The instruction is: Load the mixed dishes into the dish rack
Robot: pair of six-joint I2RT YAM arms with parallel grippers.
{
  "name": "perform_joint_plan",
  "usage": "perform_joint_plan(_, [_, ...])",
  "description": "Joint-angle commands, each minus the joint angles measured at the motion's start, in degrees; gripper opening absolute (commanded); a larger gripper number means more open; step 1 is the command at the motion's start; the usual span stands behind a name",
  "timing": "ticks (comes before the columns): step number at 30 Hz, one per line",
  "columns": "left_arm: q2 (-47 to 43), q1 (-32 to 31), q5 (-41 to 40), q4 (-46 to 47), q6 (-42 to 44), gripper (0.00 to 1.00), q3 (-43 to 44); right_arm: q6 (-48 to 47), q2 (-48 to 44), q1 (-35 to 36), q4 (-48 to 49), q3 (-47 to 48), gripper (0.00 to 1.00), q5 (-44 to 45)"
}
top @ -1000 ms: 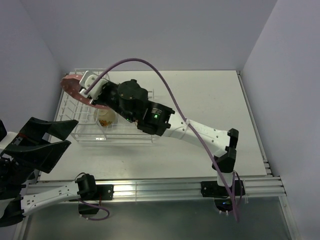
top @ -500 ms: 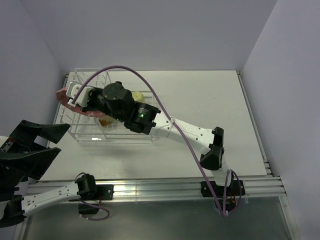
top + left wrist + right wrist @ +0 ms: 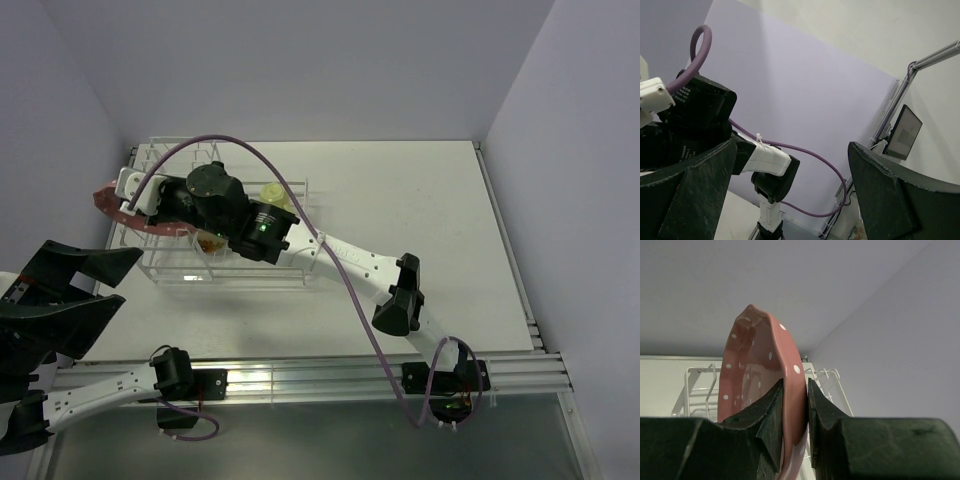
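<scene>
A: Where is the pink white-dotted plate [image 3: 757, 370] seen?
B: It is clamped on edge by the right gripper [image 3: 795, 388], at the left end of the white dish rack [image 3: 245, 272].
A: And the left gripper [image 3: 790, 170]?
B: Its jaws are spread wide, held well apart from the rack.

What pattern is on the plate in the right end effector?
Pink plate, white dots; best in right wrist view.

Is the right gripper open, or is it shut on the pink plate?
Shut. In the wrist view, the right gripper clamps the rim of the pink plate from both sides, with no gap showing.
</scene>
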Motion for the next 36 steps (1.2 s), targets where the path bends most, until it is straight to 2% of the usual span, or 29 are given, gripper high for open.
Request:
perform_joint_plan(1, [-0.8,-0.2,-0.3,0.2,2.0,0.99,0.8,-0.3,-2.4,-0.5,10.0,3.5,0.00,-2.5])
perform_joint_plan(15, [-2.0,-0.2,-1.8,-0.9,3.2,0.99,0.3,-0.3,-1.0,-0.7,7.5,2.7,0.00,-6.0])
perform_joint_plan(25, [-3.1,-0.2,-2.2,-1.3,2.8,0.99,0.3,0.1,0.2,-0.8,7.8,3.2,0.00,-5.3])
perform_joint_plan(26, [-3.0,-0.2,-2.2,-1.3,2.8,0.99,0.3,0.1,0.5,-0.9,7.2,3.4,0.02,-5.3])
perform_joint_plan(30, [-3.0,-0.2,-2.2,-1.4,2.7,0.99,0.3,0.4,0.7,-1.2,7.3,3.5,0.28,-5.6])
perform_joint_plan(32, [-3.1,-0.2,-2.2,-1.4,2.6,0.99,0.2,0.4,1.1,-1.2,7.2,3.9,0.29,-5.3])
perform_joint_plan(33, [-3.1,-0.2,-2.2,-1.5,2.6,0.99,0.2,0.4,1.2,-1.1,7.1,4.1,0.34,-5.3])
perform_joint_plan(36, [-3.2,-0.2,-2.4,-1.5,2.6,0.99,0.2,0.8,1.2,-1.4,7.1,4.2,0.42,-5.3])
